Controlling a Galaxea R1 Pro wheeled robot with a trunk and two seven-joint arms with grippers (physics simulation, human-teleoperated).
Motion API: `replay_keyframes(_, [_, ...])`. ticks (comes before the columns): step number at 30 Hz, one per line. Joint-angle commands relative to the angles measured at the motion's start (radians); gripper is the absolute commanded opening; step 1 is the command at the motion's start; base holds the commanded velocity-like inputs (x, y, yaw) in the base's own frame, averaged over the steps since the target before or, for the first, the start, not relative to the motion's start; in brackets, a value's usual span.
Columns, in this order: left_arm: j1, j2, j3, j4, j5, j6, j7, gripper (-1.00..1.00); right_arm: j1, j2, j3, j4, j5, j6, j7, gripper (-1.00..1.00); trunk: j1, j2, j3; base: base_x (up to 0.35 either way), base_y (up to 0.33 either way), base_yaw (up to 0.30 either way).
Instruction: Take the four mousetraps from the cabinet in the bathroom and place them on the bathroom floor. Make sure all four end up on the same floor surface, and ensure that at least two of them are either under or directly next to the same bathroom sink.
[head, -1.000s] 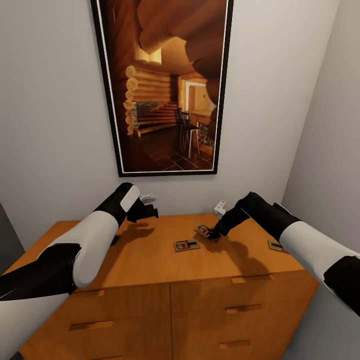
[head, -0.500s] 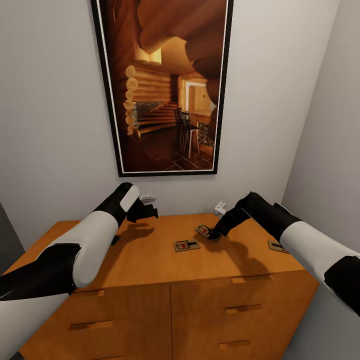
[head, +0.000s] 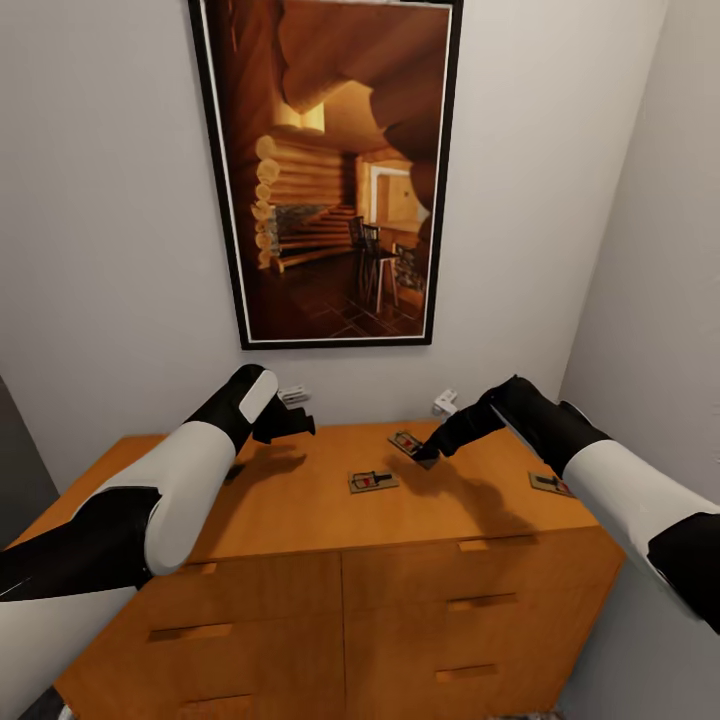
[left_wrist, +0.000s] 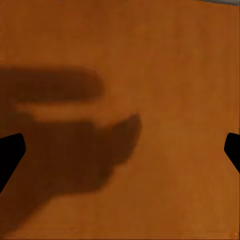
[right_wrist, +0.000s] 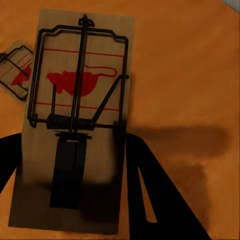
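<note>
Our right gripper is clenched on a mousetrap, holding it just above the top of the orange-brown cabinet. A second mousetrap lies flat nearby, and a third sits near the cabinet's right edge. Our left gripper hovers released over bare wood.

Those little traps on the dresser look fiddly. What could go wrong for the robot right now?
The right gripper pinches one mousetrap by its end only, so it might tilt or slip out while being carried. A second mousetrap lies close beside it on the cabinet and could get nudged. Another mousetrap sits near the cabinet's right edge, under the right arm, and might be swept off.
</note>
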Motion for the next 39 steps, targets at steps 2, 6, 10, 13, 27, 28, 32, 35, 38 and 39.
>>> replay_keyframes(2, [-0.001, 0.000, 0.006, -0.002, 0.006, 0.002, 0.009, 1.00, 0.000, 0.000, 0.003, -0.001, -0.010, 0.010, -0.003, -1.00, -0.001, -0.001, -0.001, -0.312, 0.000, 0.000])
replay_keyframes(6, [-0.001, 0.000, 0.006, 0.001, 0.006, 0.001, 0.010, 1.00, 0.003, 0.002, 0.001, -0.001, -0.010, 0.010, -0.005, -1.00, -0.001, -0.001, -0.001, -0.328, 0.000, 0.000])
replay_keyframes(10, [-0.001, 0.001, 0.006, 0.002, 0.006, 0.001, 0.010, 1.00, 0.005, 0.003, 0.001, 0.004, -0.011, 0.011, -0.005, -1.00, -0.001, -0.001, -0.001, -0.186, 0.000, 0.000])
replay_keyframes(13, [-0.001, 0.001, 0.006, 0.000, 0.006, 0.000, 0.010, 1.00, 0.005, 0.002, 0.001, 0.007, -0.011, 0.010, -0.006, -1.00, -0.001, -0.001, -0.001, -0.032, 0.000, 0.000])
replay_keyframes(27, [-0.001, 0.002, 0.005, 0.001, 0.006, -0.001, 0.010, 1.00, 0.036, 0.000, -0.033, 0.011, -0.011, 0.010, -0.035, -1.00, -0.001, -0.001, -0.001, -0.003, 0.000, 0.000])
replay_keyframes(28, [-0.001, 0.002, 0.005, 0.001, 0.006, -0.002, 0.010, 1.00, 0.039, -0.001, -0.038, 0.011, -0.011, 0.010, -0.042, -1.00, -0.001, -0.001, -0.001, 0.000, 0.000, 0.000])
replay_keyframes(32, [-0.001, 0.002, 0.000, -0.002, 0.006, -0.014, 0.008, 1.00, 0.058, 0.000, -0.107, 0.010, -0.010, 0.010, -0.176, -1.00, -0.001, -0.001, -0.001, 0.000, 0.000, 0.000])
replay_keyframes(35, [-0.001, 0.004, -0.078, -0.008, 0.006, -0.017, -0.041, 1.00, 0.060, 0.003, -0.205, 0.004, -0.010, 0.011, -0.338, -1.00, -0.001, -0.001, -0.001, 0.000, 0.000, 0.000])
replay_keyframes(38, [-0.001, 0.004, -0.125, -0.012, 0.006, -0.017, -0.087, 1.00, 0.060, 0.004, -0.224, 0.004, -0.010, 0.011, -0.379, -1.00, -0.001, -0.001, -0.001, 0.000, 0.000, 0.000])
replay_keyframes(39, [-0.001, 0.004, -0.144, -0.015, 0.006, -0.017, -0.110, 1.00, 0.060, 0.003, -0.229, 0.004, -0.010, 0.011, -0.393, -1.00, -0.001, -0.001, -0.001, 0.000, 0.000, 0.000])
